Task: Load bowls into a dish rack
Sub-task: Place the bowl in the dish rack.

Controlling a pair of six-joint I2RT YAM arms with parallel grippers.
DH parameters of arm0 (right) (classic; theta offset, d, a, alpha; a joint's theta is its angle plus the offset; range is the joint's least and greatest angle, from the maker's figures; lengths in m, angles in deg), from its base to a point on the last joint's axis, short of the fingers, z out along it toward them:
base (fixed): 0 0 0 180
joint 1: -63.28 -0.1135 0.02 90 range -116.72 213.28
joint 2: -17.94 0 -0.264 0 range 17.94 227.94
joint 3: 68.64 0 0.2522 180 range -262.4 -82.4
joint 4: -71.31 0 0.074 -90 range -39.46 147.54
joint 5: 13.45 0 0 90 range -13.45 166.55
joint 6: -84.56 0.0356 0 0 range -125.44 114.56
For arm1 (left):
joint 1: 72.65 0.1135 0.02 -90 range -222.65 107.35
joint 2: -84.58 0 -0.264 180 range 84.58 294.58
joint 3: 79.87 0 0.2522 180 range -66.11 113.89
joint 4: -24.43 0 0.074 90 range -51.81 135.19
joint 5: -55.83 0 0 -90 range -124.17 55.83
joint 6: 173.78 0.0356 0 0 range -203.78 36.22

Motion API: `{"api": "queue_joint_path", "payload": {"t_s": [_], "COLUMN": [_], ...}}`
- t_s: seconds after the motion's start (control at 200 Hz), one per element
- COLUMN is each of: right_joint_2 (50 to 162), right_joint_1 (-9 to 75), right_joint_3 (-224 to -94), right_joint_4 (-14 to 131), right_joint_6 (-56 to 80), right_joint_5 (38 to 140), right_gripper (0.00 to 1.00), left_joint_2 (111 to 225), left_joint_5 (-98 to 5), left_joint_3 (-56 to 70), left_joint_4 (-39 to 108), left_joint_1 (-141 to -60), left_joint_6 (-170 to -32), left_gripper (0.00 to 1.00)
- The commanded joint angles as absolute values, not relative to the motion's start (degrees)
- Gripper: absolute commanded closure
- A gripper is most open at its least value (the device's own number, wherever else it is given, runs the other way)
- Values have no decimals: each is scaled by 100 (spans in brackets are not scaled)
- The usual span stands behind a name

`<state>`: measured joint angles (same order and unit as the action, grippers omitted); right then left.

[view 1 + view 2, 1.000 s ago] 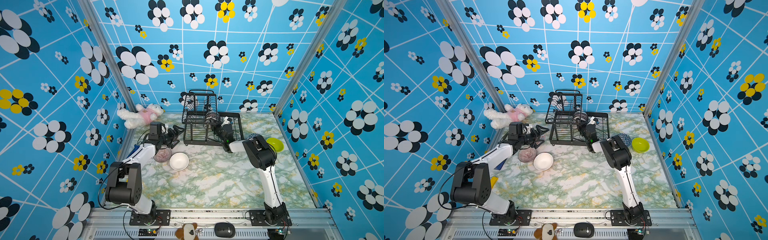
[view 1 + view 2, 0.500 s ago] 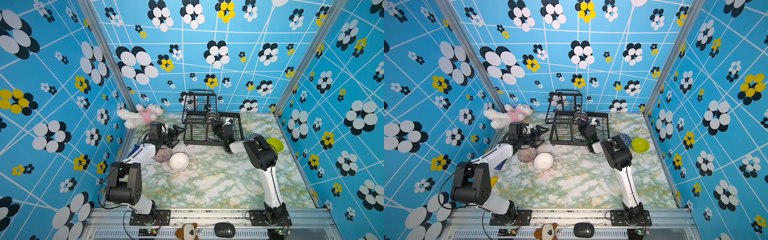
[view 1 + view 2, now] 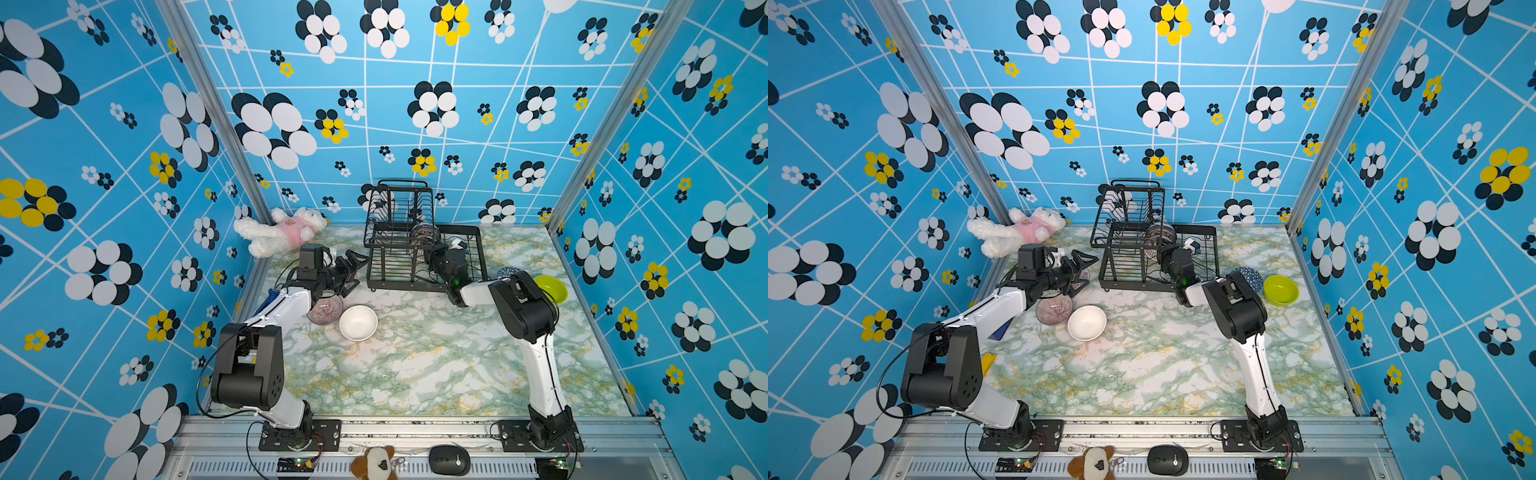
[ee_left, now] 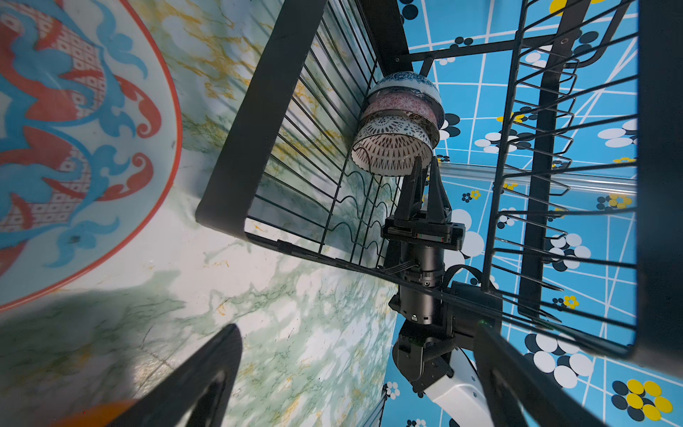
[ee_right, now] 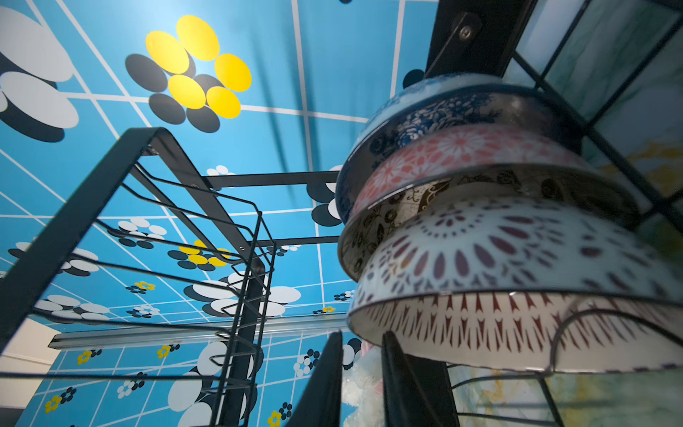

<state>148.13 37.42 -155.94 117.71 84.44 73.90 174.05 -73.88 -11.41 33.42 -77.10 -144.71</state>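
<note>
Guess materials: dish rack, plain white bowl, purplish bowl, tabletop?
Dish rack: black coated metal wire, thin rigid rods, semi-matte.
Plain white bowl: ceramic or melamine, glossy with highlights; can't tell which.
Purplish bowl: probably glass or clear plastic, ribbed and translucent.
Tabletop: likely printed marble-look film, flat with slight sheen; not certain.

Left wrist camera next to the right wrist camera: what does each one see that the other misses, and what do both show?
Only the left wrist view: a red-blue floral bowl on the marble table beside the rack, and the right pincer seen from outside, at the rim of the dotted bowl.
Only the right wrist view: part of the white plush toy, behind the pincer tips.
Both: the dish rack and the row of bowls standing on edge in it, the dotted bowl in front.
</note>
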Motion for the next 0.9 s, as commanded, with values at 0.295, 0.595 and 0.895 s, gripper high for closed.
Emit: {"api": "queue_joint_path", "payload": {"t_s": [0.295,0.595,0.895], "right_joint_2": [14108,13657,12975], "right_joint_1": [3702,3716,3764], "right_joint_3": [-15282,-14523,-13650], "right_joint_4": [11596,11990,12114], "right_joint_6": [8490,8565,8244], "right_joint_5": [7357,7321,7417], "right_gripper": [64,55,42], "left_joint_2": [17401,17384,17329], "left_joint_5": [-7505,-7490,-7434], "left_joint_3": [-1232,-1235,-1206], "left_joint_4": [3198,3224,3317], "left_joint_1": [-7643,-7643,-7641], "left_joint_6": [-14501,-14487,-14391], "left_gripper": [1,1,1]}}
